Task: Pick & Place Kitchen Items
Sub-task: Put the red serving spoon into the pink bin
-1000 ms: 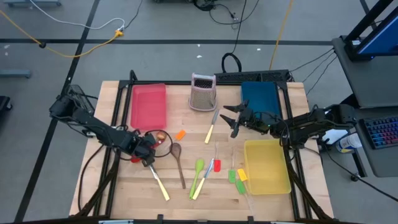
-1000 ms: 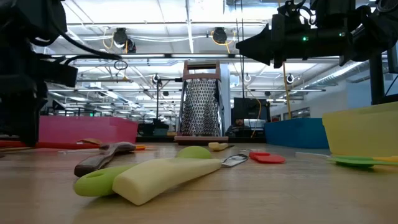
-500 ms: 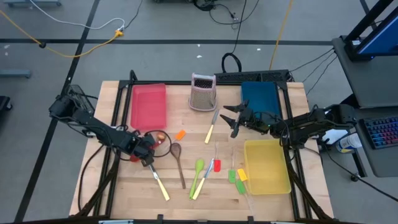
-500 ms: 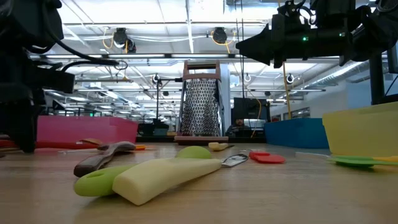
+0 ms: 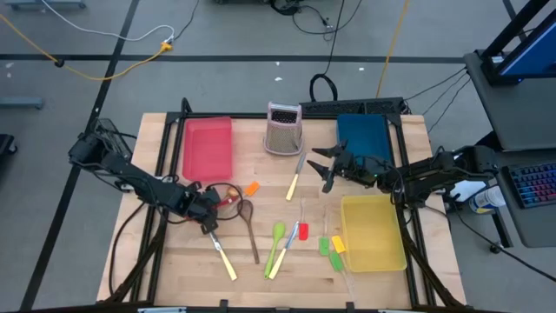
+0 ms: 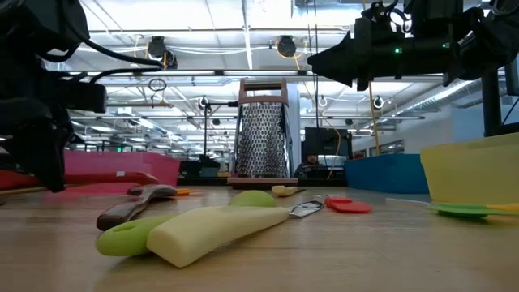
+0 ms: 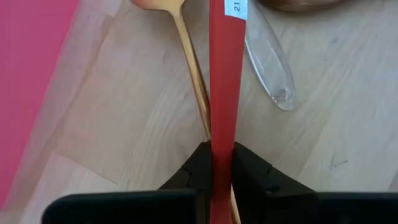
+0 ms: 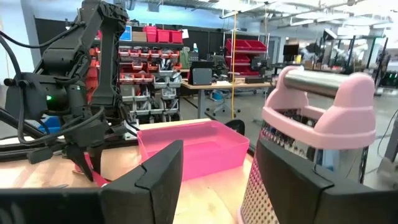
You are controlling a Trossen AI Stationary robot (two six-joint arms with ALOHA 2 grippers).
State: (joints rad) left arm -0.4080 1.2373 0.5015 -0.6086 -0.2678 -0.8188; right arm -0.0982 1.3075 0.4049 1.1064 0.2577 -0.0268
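Note:
My left gripper stands at the table's left, pointing steeply down, shut on the red spoon. Right beside the spoon lie a tan handle and a clear spatula handle. A brown spoon, a cream-handled knife, a green spoon and small spatulas lie flat on the wood. My right gripper hangs open in the air before the blue tray, holding nothing. My left gripper pinches the red spoon's flat handle between its two fingers, which come from above, steeply slanted, and lie across the handle. The handle runs on past the fingers toward the spoon's bowl. In the low view its left end looks raised off the wood.
The metal grater stands upright at the far middle. A red tray lies far left and a yellow tray near right. Green and yellow spatulas lie beside the yellow tray, and a cream-handled knife lies mid-table.
My left gripper has tipped a little and shut its fingers on the red spoon's handle. The handle's left end, flat on the wood before, now shows tilted up in the low view.

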